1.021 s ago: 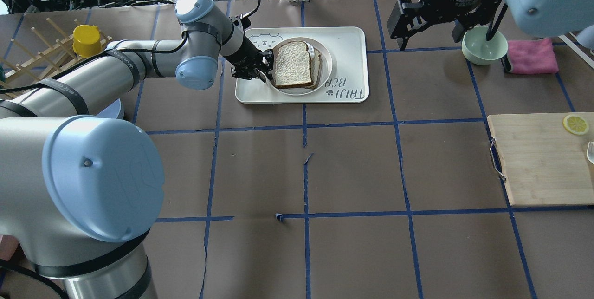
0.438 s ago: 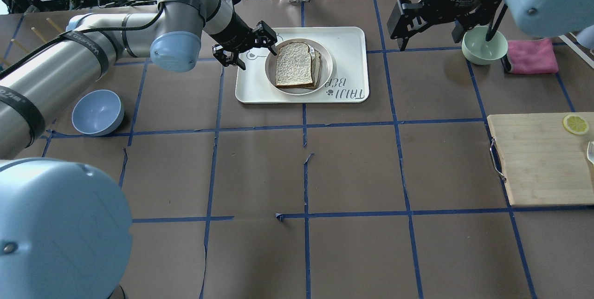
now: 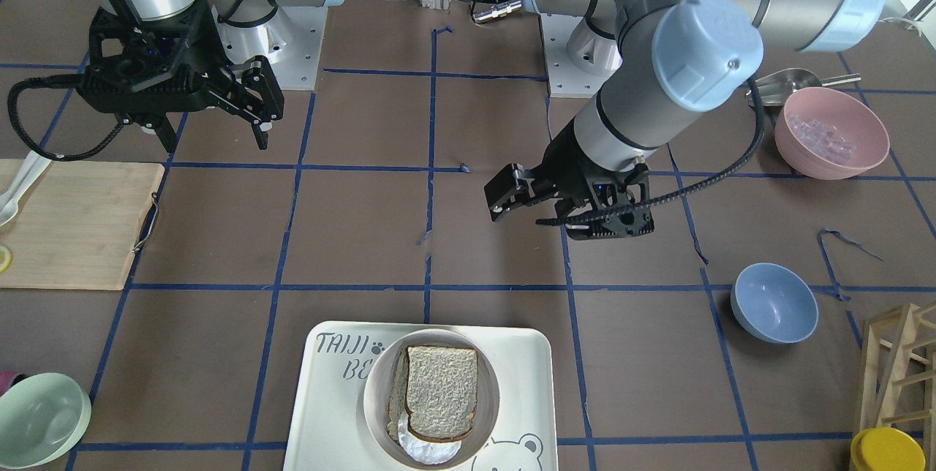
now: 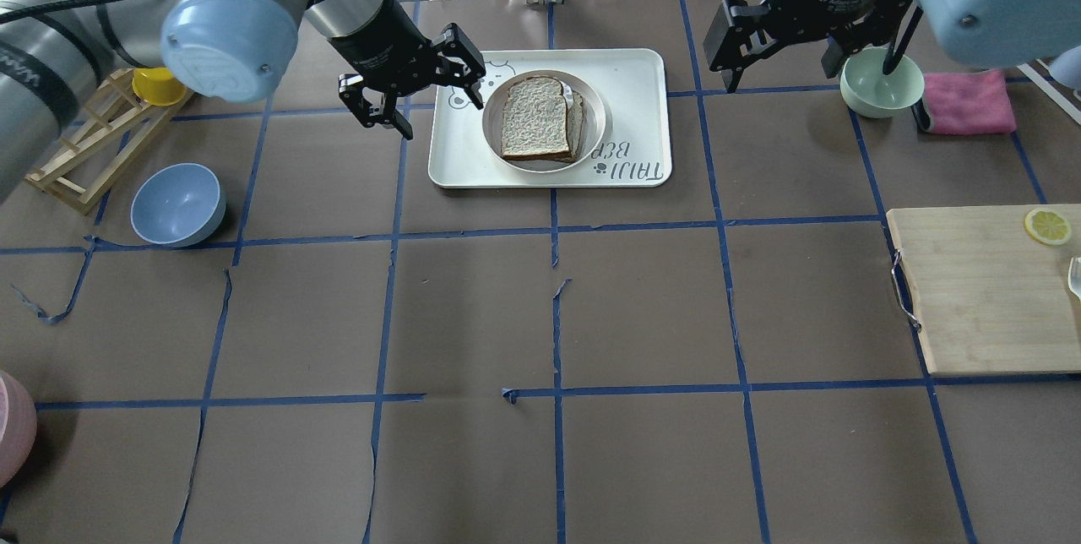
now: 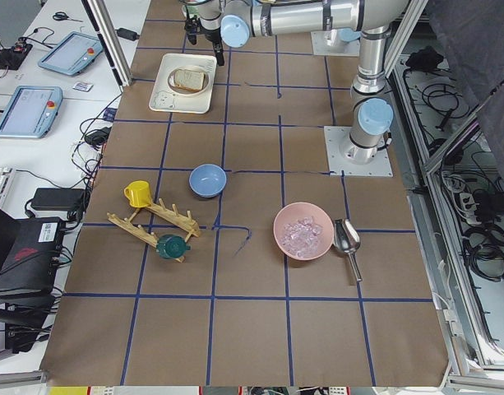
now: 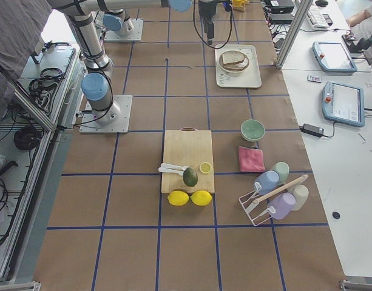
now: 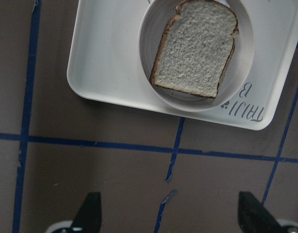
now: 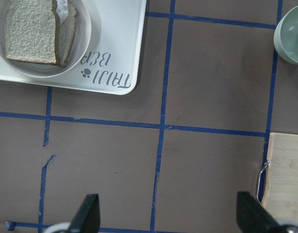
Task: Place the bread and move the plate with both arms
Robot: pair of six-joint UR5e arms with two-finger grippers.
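Note:
The bread [image 4: 534,117] lies flat on the round cream plate [image 4: 596,117], on top of a tanner slice [image 4: 578,123]. The plate stands on the "TAIJI BEAR" tray [image 4: 629,71]. The bread also shows in the front view [image 3: 442,390], the left wrist view [image 7: 195,48] and the right wrist view [image 8: 29,31]. My left gripper [image 4: 443,116] is open and empty, raised over the tray's left edge, apart from the plate. My right gripper [image 4: 781,81] is open and empty, high up between the tray and a pale green bowl [image 4: 881,84].
A pink cloth [image 4: 967,102] lies right of the green bowl. A wooden cutting board [image 4: 988,291] with a lemon slice [image 4: 1047,225] is at the right. A blue bowl [image 4: 177,204], a wooden rack [image 4: 80,155] and a yellow cup [image 4: 156,86] are at the left.
My left gripper has let go at the plate's left rim, lifted and drawn back to the left, open. The bread stays on the plate. The right arm has not moved.

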